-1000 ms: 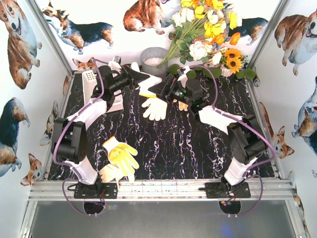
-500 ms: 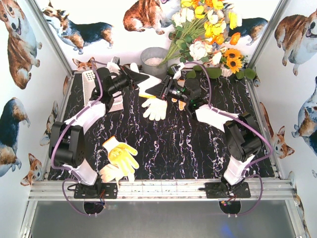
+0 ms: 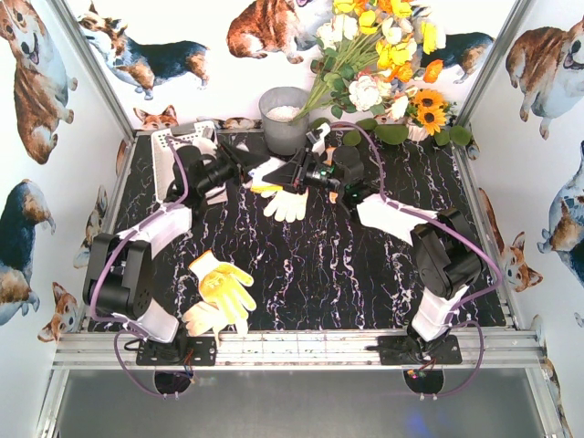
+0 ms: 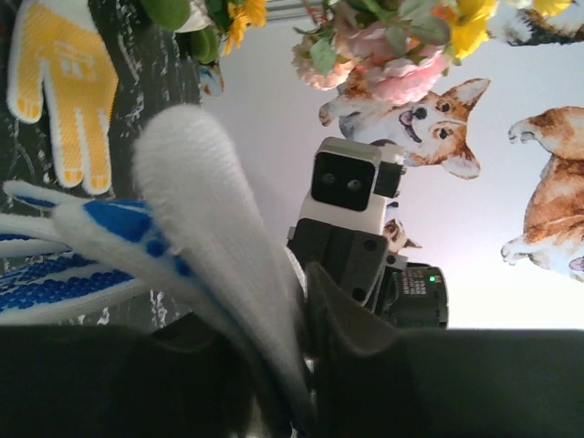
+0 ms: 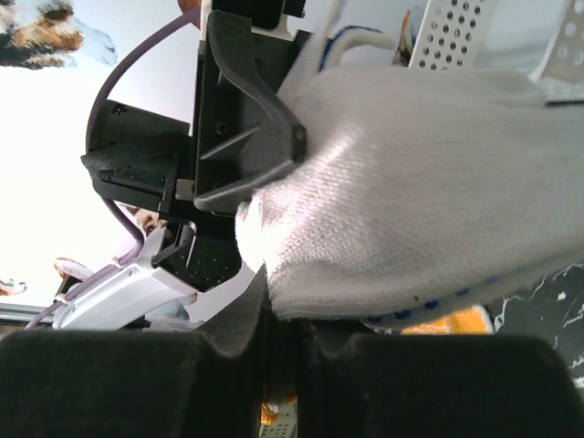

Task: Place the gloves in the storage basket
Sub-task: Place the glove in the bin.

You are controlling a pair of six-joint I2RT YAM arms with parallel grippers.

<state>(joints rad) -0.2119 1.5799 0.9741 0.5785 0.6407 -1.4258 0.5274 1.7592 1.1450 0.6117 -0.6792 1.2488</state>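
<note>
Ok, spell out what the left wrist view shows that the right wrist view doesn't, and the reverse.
Only the left wrist view: a yellow-palmed glove lying flat on the dark table, the flowers, and the blue dotted part of the blue-and-white glove. Only the right wrist view: the storage basket, its perforated wall behind the glove, and a purple cable. Both: that glove's white cuff, pinched by the left gripper in its view and the right gripper in its view, with the opposite arm facing the camera.
</note>
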